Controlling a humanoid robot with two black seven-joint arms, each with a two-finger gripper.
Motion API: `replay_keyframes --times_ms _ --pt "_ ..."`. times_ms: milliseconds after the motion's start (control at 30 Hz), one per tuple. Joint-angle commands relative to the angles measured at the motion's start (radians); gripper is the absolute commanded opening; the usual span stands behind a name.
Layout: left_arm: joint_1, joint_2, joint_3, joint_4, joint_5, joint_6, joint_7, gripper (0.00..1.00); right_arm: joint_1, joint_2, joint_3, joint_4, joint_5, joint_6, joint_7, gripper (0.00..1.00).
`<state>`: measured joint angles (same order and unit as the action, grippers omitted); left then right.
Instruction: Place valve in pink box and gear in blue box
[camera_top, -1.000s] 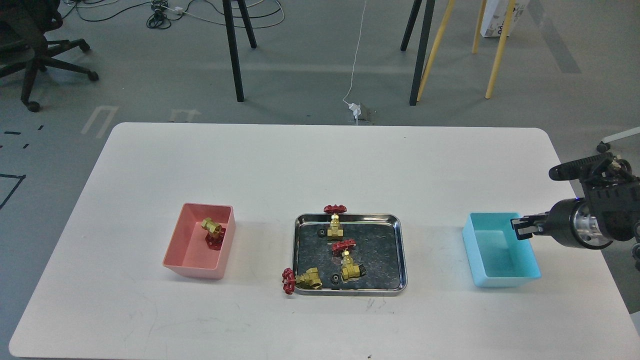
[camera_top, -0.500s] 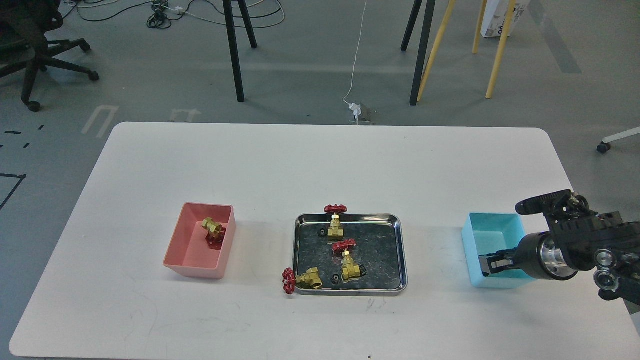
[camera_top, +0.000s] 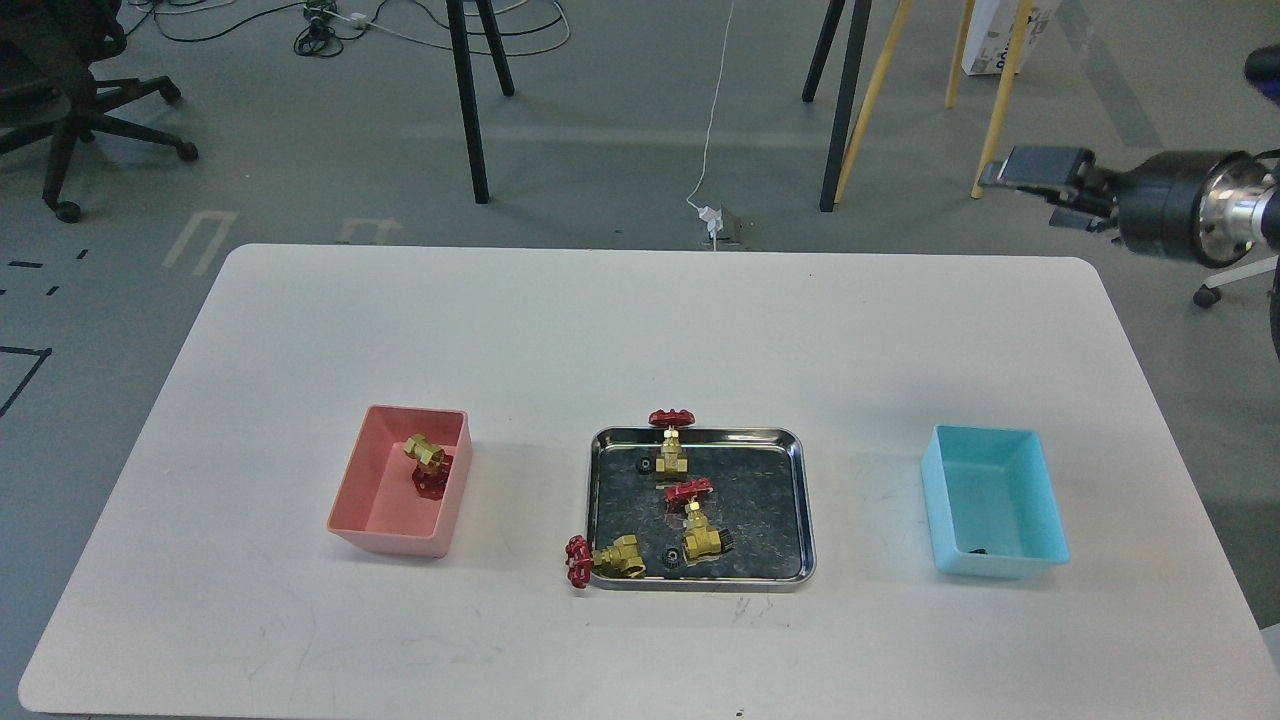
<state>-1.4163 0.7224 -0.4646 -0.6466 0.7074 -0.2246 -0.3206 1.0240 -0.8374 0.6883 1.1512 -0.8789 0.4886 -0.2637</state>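
Head view: the steel tray (camera_top: 800, 500) sits at the centre of the white table (camera_top: 640, 330) and serves as the reference point. Left of the tray, well apart from it, stands the pink box (camera_top: 365, 515); one brass valve (camera_top: 426, 462) with its red handwheel lies inside it, against the wall nearest the tray. Right of the tray, well apart, stands the blue box (camera_top: 1040, 500); a small dark object, apparently a gear (camera_top: 978, 550), lies on its floor at the near wall. Inside the tray, one valve (camera_top: 670, 448) lies at the far rim, a second valve (camera_top: 697, 522) lies near the middle, and a third valve (camera_top: 605, 560) lies tilted over the near left corner with its handwheel outside the rim. Black gears lie in the tray: one (camera_top: 645, 465) just left of the far valve, one (camera_top: 672, 559) near the front rim. The right gripper (camera_top: 1045, 180) is raised above the floor beyond the table's far right corner; its fingers are wide open and hold nothing visible. The left arm is out of frame.
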Motion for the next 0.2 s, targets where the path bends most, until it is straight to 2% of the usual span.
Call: replay_keyframes --times_ms 0,100,167 --pt "-0.003 -0.024 0.011 -0.001 0.004 0.002 0.0 1.0 0.082 0.162 0.077 -0.282 0.072 -0.1 -0.003 0.97" --pt "0.0 -0.04 0.024 0.001 0.004 0.005 0.0 1.0 0.143 0.312 0.102 -0.406 0.077 -0.309 -0.003 0.99" --pt "-0.003 -0.06 0.056 0.002 0.004 0.01 0.002 1.0 0.159 0.334 0.103 -0.418 0.077 -0.375 0.004 0.99"
